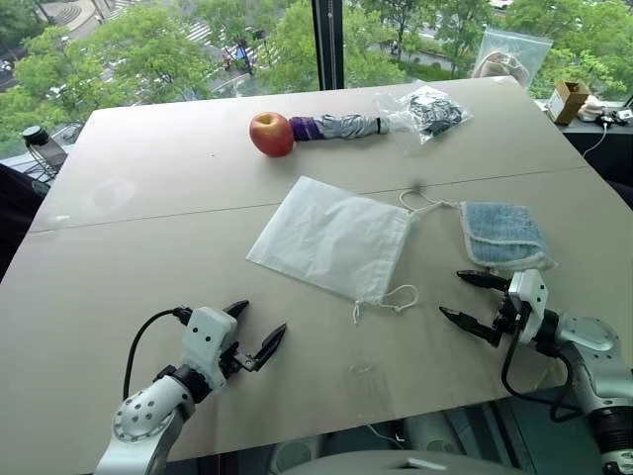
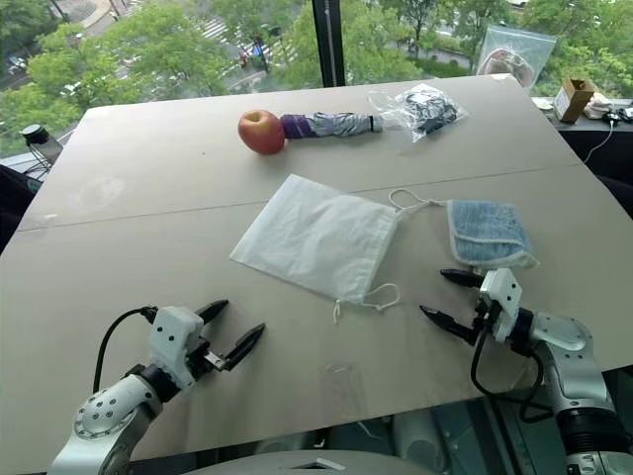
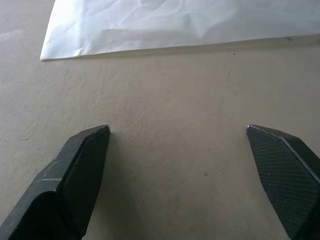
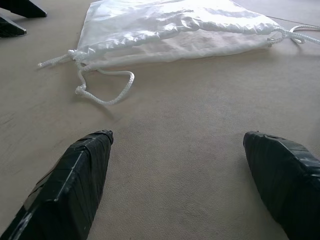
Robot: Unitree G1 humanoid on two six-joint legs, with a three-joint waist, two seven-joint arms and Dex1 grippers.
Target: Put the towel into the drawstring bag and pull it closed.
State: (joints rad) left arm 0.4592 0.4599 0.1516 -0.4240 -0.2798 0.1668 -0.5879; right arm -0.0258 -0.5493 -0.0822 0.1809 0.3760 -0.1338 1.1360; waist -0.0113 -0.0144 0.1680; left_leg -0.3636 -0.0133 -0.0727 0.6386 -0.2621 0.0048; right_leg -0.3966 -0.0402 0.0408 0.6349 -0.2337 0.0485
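Observation:
The white drawstring bag [image 1: 331, 237] lies flat in the middle of the table, its mouth and cord loops [image 1: 399, 298] turned toward the right. Just right of it rests the folded light-blue towel [image 1: 501, 235]. My right gripper [image 1: 473, 302] stands open down at the table top near the front edge, below the towel and right of the bag's near cord loop [image 4: 102, 87]. My left gripper [image 1: 254, 332] stands open at the front left, short of the bag's near corner [image 3: 47, 52]. Nothing is held by either gripper.
At the back lie a red apple [image 1: 271, 134], a folded purple-grey umbrella [image 1: 341, 127] and a clear plastic bag of dark items [image 1: 427, 111]. A clear zip bag [image 1: 511, 54] and a small cardboard box [image 1: 570, 99] stand at the far right by the window.

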